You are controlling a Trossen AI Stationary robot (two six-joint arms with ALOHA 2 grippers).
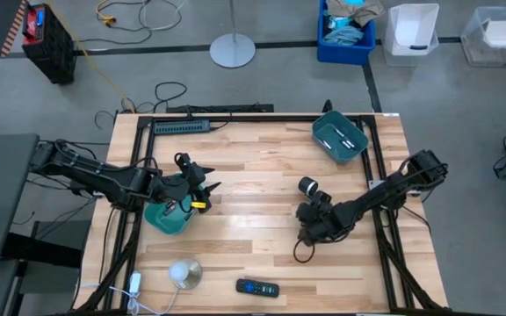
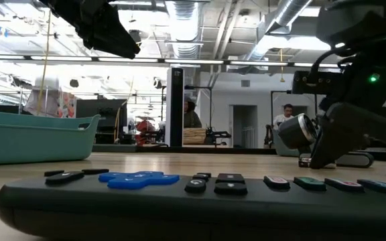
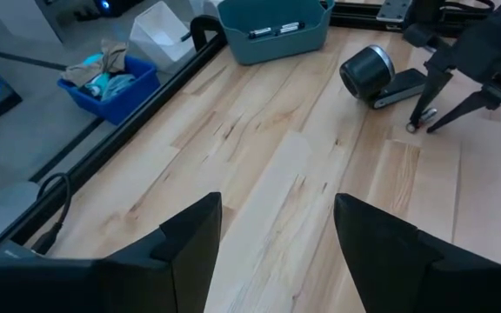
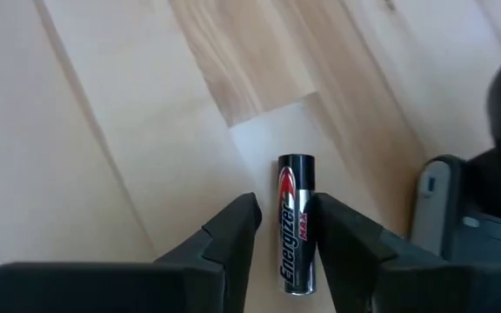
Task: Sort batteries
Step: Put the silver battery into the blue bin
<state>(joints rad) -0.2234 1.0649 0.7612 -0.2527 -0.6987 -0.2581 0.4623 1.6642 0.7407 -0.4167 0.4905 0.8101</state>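
One battery (image 4: 297,222), black and silver with red lettering, lies flat on the wood between the fingers of my right gripper (image 4: 283,228), which is open and down at the table (image 1: 310,230). The left wrist view shows it as a small piece (image 3: 417,128) under that gripper. More batteries (image 3: 275,30) lie in the teal bin (image 1: 339,138) at the far right. My left gripper (image 3: 277,248) is open and hovers above a second teal bin (image 1: 169,218) at the table's left. My right gripper's fingers come from above and lie along the battery, one on each long side of it. One finger (image 4: 342,235) is right up against the battery's side (image 4: 311,217); I cannot tell whether it touches. The battery lies flat on the table.
A black cylinder with a pale end (image 1: 308,186) lies just beyond the right gripper. A black remote control (image 1: 257,287) and a silvery dome (image 1: 184,272) sit near the near edge. Bare wood stretches between the two arms. People stand in the room behind (image 2: 288,115).
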